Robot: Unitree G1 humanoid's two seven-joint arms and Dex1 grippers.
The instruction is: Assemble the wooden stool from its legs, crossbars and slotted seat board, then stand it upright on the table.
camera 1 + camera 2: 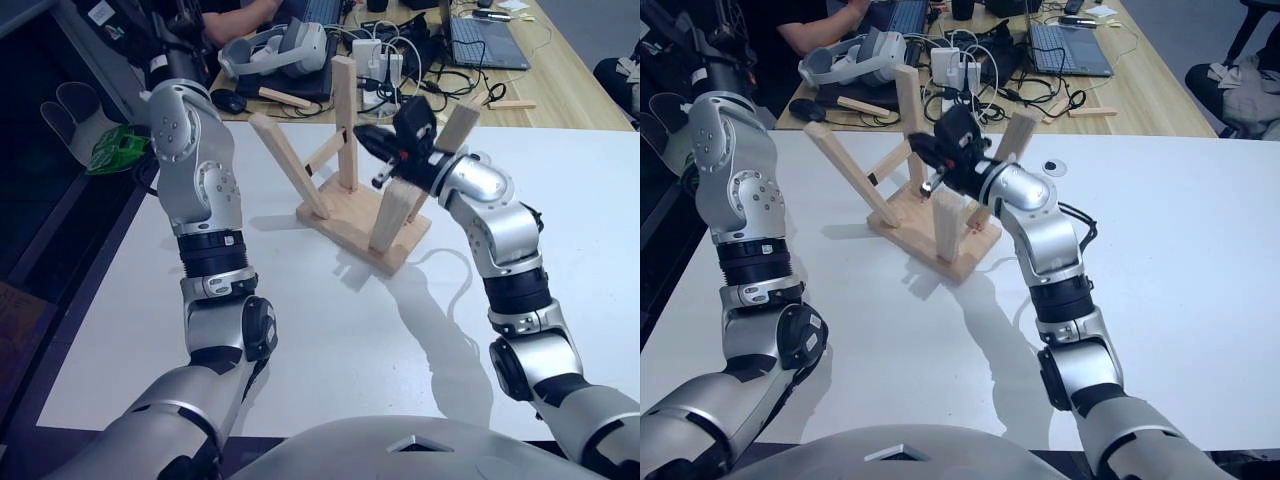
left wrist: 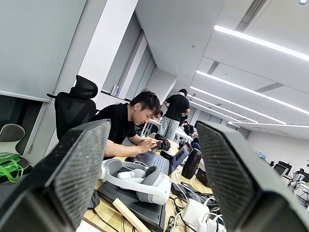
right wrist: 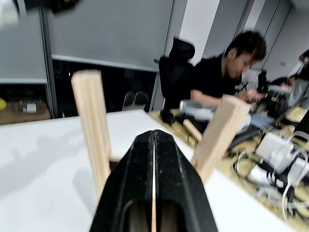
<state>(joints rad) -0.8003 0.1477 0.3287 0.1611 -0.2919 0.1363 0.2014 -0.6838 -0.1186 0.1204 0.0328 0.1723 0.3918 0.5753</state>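
The wooden stool lies upside down on the white table, its seat board [image 1: 352, 232] flat and its legs pointing up. The far leg [image 1: 345, 120] stands upright. The left leg [image 1: 290, 165] leans outward, and a crossbar [image 1: 325, 152] joins it to the far leg. My right gripper [image 1: 385, 150] hovers shut just above the near leg [image 1: 392, 215], beside the right leg [image 1: 455, 130]. In the right wrist view its pads [image 3: 145, 159] press together with two legs [image 3: 94, 125] beyond them. My left gripper [image 2: 152, 125] is open and held high at the table's left, facing the room.
A wooden desk behind the table carries a headset [image 1: 275, 50], a laptop [image 1: 485, 40], cables and two loose wooden pieces [image 1: 285, 97]. A green bag [image 1: 120, 148] lies off the left edge. The white table [image 1: 570, 200] stretches wide to the right of the stool.
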